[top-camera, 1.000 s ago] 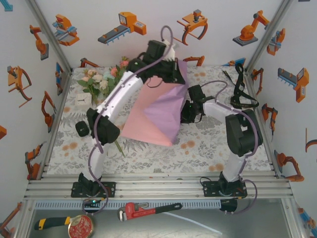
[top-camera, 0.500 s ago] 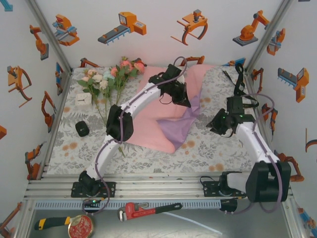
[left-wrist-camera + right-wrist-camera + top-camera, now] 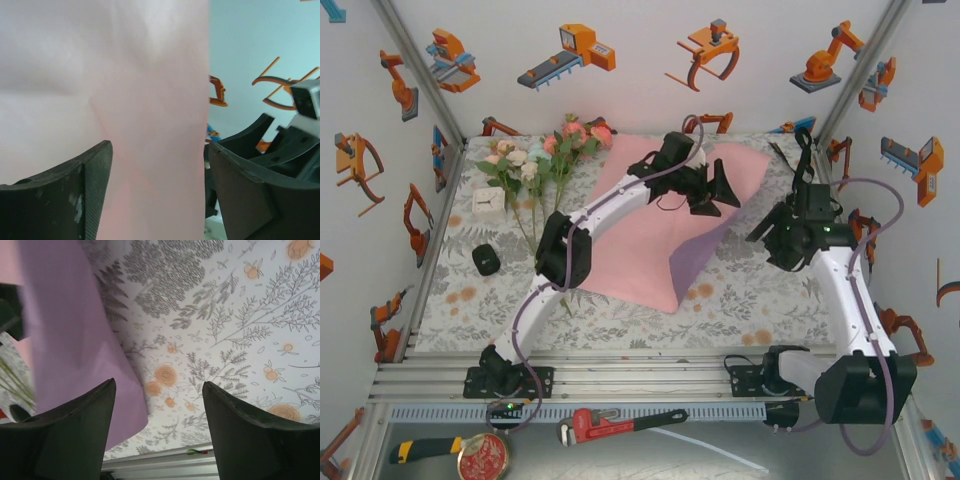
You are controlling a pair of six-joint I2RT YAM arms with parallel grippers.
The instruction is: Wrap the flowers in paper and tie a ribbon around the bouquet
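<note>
Pink side up, the paper [image 3: 635, 250] lies across the desk's [image 3: 770, 295] middle, a lilac fold along its right edge. Left end effector [image 3: 718, 190] hovers over the paper's far right corner, jaws spread, gripping nothing. Right end effector [image 3: 765, 228] hangs just right of the paper, likewise spread and empty. Flowers [image 3: 535, 160] lie at the far left corner, the ribbon [image 3: 803, 175] near the far right corner.

Top view: bright, even, diffuse light from above, with only faint soft shadows along the paper's [image 3: 640, 262] near edge and no glare. My left wrist view: paper very close, washed-out, out of focus; left fingers [image 3: 55, 200] dark, grainy. My right wrist view: table cover [image 3: 225, 340] beside the paper crisp, right fingers [image 3: 60, 440] underexposed.
</note>
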